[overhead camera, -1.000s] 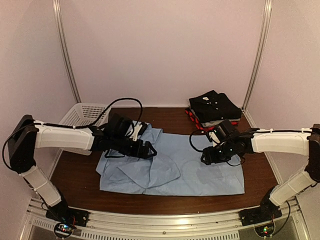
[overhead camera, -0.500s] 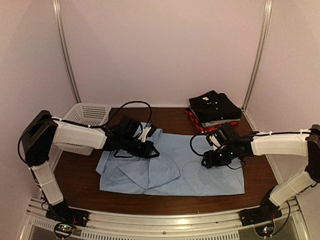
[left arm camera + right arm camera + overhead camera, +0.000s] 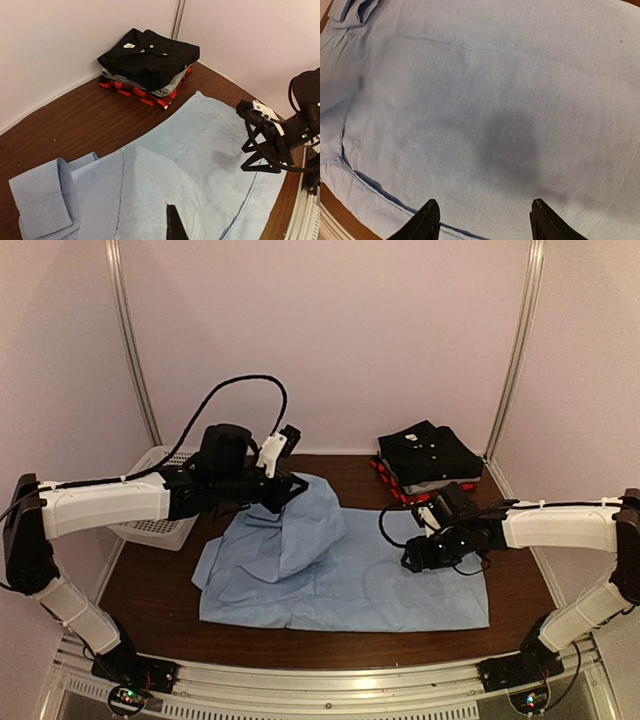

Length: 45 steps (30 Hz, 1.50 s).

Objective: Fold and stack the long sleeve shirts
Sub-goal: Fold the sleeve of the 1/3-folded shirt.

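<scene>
The left arm (image 3: 105, 502) and right arm (image 3: 560, 525) are white with black joints, black cables (image 3: 250, 379), and maybe tiny green lights (image 3: 303, 135).

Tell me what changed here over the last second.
The left gripper closed on the shirt and rose toward the back of the table. It pulled the left part of the cloth up into a peak. The right gripper stayed open over the shirt's right side. The stack and the basket did not move.
</scene>
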Each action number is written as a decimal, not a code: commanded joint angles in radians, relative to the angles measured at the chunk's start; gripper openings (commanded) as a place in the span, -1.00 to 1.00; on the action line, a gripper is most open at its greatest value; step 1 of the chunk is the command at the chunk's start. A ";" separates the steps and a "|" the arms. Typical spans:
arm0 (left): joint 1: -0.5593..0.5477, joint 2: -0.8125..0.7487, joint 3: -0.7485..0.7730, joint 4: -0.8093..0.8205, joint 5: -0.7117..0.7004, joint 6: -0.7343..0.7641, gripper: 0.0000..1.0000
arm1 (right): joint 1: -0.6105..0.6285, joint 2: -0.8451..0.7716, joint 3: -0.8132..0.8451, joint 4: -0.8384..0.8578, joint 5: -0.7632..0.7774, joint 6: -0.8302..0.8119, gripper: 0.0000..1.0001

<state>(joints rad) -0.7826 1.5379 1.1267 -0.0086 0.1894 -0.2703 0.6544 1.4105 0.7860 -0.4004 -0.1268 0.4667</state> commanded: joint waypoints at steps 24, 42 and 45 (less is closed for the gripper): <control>-0.543 0.332 -0.019 0.160 -0.292 0.260 -0.73 | -0.123 -0.106 -0.082 0.055 -0.027 0.101 0.29; -0.601 0.204 -0.145 0.145 -0.357 0.296 0.73 | -0.123 -0.173 -0.132 0.068 -0.070 0.109 0.28; -0.586 0.187 -0.138 0.035 -0.281 0.275 0.77 | -0.119 -0.175 -0.139 0.071 -0.071 0.113 0.28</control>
<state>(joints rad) -1.3865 1.7668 0.9932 0.1017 -0.1566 0.0238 0.5362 1.2549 0.6628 -0.3496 -0.1871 0.5732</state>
